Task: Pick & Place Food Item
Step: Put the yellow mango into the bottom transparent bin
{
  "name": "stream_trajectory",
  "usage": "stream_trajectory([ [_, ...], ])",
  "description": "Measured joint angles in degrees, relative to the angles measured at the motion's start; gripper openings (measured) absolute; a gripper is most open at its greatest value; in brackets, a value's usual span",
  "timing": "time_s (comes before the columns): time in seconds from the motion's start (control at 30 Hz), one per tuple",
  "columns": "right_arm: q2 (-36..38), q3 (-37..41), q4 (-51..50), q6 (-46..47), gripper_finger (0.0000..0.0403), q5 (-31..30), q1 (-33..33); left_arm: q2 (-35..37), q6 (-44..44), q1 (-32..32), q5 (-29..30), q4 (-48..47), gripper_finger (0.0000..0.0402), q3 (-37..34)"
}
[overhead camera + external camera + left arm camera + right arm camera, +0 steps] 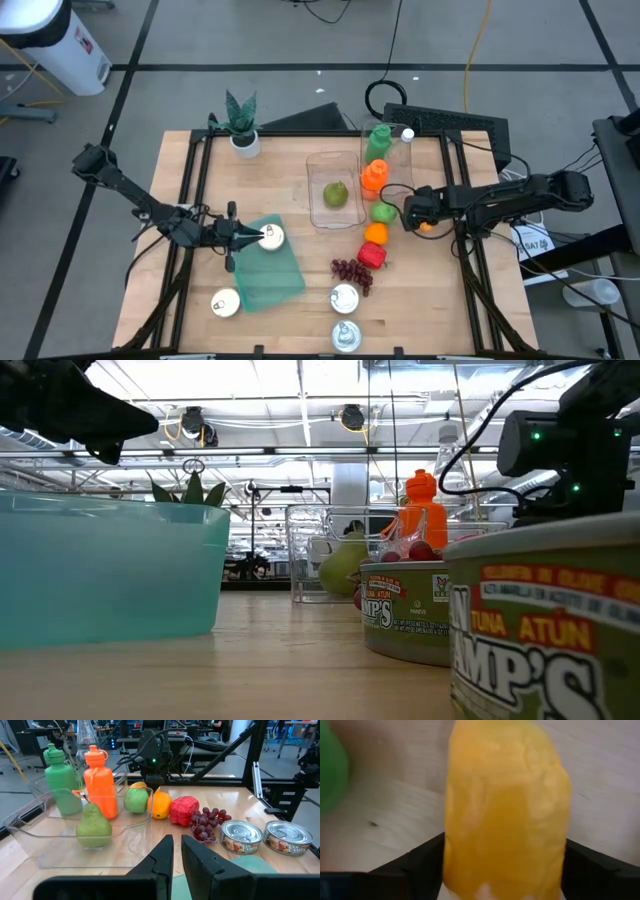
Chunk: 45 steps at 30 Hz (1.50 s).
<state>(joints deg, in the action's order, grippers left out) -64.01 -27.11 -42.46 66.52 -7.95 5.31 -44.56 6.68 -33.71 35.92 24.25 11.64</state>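
A yellow-orange fruit (505,805) lies near the table's right side, next to a green apple (383,212). My right gripper (418,218) reaches in from the right and is closing on this fruit. My left gripper (248,236) is shut and empty. It hovers over a teal bin (272,268), right beside a round can (271,237) at the bin's far edge. A green pear (335,193) lies inside a clear tub (333,160) at the table's middle. My right gripper has the yellow-orange fruit between its two fingers (420,862), one on each of the fruit's sides (455,845). The wrist view looks along the fingers at the wooden table behind the fruit. Whether the fruit is lifted clear or rests on the table, I cannot tell.
A row runs toward the near edge: green bottle (378,140), orange bottle (373,176), apple, orange (375,233), red fruit (372,255), grapes (350,270). Cans stand near the front edge (343,298) (345,335) (226,303). A potted plant (241,125) stands far left.
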Motion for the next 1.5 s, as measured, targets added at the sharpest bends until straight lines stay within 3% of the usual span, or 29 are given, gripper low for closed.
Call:
stream_trajectory([
  [0.23,-0.1,-0.2,2.0,-1.4,0.0219,1.3,-2.2,0.0,0.0,0.0,0.1,0.5,0.0049,0.0],
  [0.57,-0.3,-5.0,-1.1,0.3,0.0226,14.3,-10.9,0.0,0.0,0.0,0.1,1.3,0.0049,0.0],
  [0.97,-0.2,-18.9,-4.9,-0.2,0.0222,9.3,-20.4,0.0,-0.1,0.0,0.0,1.3,0.0049,0.0],
  [1.07,-0.2,-23.1,-3.3,-3.4,0.0225,4.7,-22.2,0.0,-0.1,0.0,0.0,1.3,0.0049,0.0],
  [1.2,-0.2,-27.3,3.7,-12.0,0.0219,-3.4,-23.3,0.0,-0.2,0.0,0.0,1.3,0.0049,0.0],
  [1.3,-0.3,-27.8,18.9,-25.6,0.0219,-8.8,-23.1,0.0,-0.2,0.0,0.0,1.3,0.0049,0.0],
  [1.5,-6.6,-27.9,45.8,-50.4,0.0222,-4.8,-19.2,0.0,-0.3,0.0,0.0,2.2,0.0049,0.0],
])
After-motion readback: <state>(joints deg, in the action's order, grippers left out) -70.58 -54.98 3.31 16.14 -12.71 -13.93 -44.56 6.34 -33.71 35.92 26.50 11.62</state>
